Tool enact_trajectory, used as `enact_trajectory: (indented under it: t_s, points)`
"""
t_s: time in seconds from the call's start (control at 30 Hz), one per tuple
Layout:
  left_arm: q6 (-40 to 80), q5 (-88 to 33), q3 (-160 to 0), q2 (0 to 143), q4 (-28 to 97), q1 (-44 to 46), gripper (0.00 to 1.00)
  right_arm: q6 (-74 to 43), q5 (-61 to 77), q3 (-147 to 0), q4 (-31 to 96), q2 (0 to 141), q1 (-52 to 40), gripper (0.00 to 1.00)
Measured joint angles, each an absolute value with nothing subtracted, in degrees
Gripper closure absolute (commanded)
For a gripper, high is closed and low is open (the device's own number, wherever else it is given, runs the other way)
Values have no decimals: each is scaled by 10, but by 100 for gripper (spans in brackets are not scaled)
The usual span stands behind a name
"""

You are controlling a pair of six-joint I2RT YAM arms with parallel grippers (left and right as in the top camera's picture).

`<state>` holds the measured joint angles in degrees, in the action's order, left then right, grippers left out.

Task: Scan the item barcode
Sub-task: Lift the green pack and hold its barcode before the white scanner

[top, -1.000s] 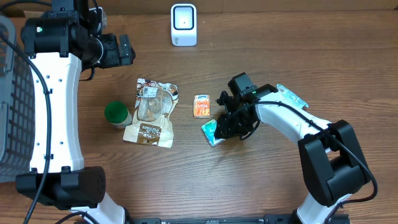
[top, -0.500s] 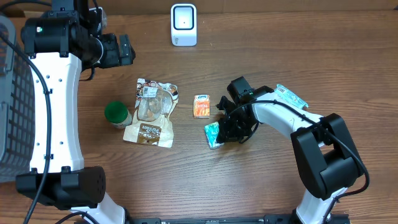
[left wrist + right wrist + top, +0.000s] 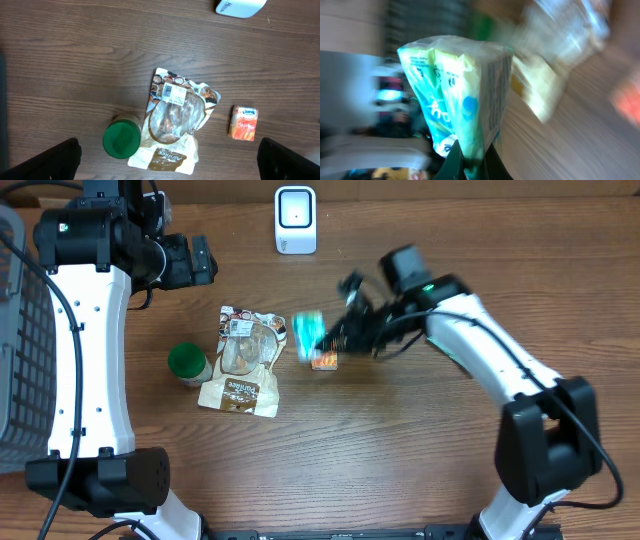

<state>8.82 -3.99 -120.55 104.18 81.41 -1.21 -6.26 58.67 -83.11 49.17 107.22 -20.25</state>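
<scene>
A teal and white packet (image 3: pixel 307 335) hangs blurred in the air, just left of the orange carton (image 3: pixel 324 361). My right gripper (image 3: pixel 337 338) is shut on the packet's lower edge (image 3: pixel 457 95), with its dark fingertips (image 3: pixel 454 162) pinching it from both sides. The white barcode scanner (image 3: pixel 295 220) stands at the table's back edge and shows in the left wrist view's top corner (image 3: pixel 239 6). My left gripper (image 3: pixel 207 262) hovers high at the back left, open and empty, its two fingers (image 3: pixel 55 160) far apart.
A clear snack pouch (image 3: pixel 243 360) lies left of centre with a green-lidded jar (image 3: pixel 187 363) beside it. A grey basket (image 3: pixel 20 360) fills the left edge. The orange carton (image 3: pixel 243 123) lies right of the pouch (image 3: pixel 175 120).
My right gripper closed on the teal packet, lifted it off the table and swung it up and to the left, over the orange carton. The left arm stayed still.
</scene>
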Motion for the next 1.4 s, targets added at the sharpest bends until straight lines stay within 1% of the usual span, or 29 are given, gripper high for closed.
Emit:
enact_trajectory:
  t_s: [0.07, 0.1, 0.2, 0.23, 0.4, 0.57, 0.7, 0.83, 0.9, 0.93, 0.97, 1.0, 1.1, 1.2, 1.27, 1.33, 1.4]
  points:
    - [88, -40, -1206, 1042, 814, -12, 0, -91, 715, -851, 408, 1063, -152, 96]
    - [88, -40, -1206, 1042, 814, -12, 0, -115, 751, -852, 372, 1063, -135, 96]
    - [88, -40, -1206, 1042, 814, -12, 0, -170, 811, -851, 300, 1063, -106, 96]
    - [88, -40, -1206, 1042, 814, -12, 0, -205, 831, -852, 268, 1063, -95, 96]
    - [88, -40, -1206, 1042, 813, -12, 0, -361, 873, -851, 147, 1063, -76, 96]
    - [88, -40, -1206, 1042, 814, -12, 0, -439, 880, -851, 85, 1063, -76, 96]
    - [88, -40, -1205, 1042, 814, -12, 0, -452, 880, -851, 81, 1063, -78, 96]
    - [88, -40, -1206, 1042, 814, -12, 0, -433, 857, -851, 113, 1063, -98, 96]
    - [88, -40, -1205, 1042, 813, -12, 0, -413, 830, -852, 161, 1063, -117, 96]
    - [88, -40, -1205, 1042, 815, -12, 0, -386, 797, -854, 226, 1063, -134, 96]
    - [88, -40, -1205, 1042, 813, -12, 0, -381, 786, -853, 239, 1063, -139, 96]
    - [88, -40, -1205, 1042, 814, -12, 0, -358, 747, -857, 296, 1063, -153, 96]
    - [88, -40, -1205, 1042, 814, -12, 1, -314, 621, -856, 405, 1063, -187, 96]
    - [88, -40, -1205, 1042, 814, -12, 1, -289, 505, -857, 459, 1063, -215, 96]
    - [88, -40, -1205, 1042, 814, -12, 1, -276, 451, -867, 491, 1064, -221, 96]
    - [88, -40, -1205, 1042, 814, -12, 0, -257, 399, -907, 538, 1068, -222, 96]
    - [88, -40, -1205, 1042, 814, -12, 0, -237, 328, -995, 584, 1077, -221, 96]
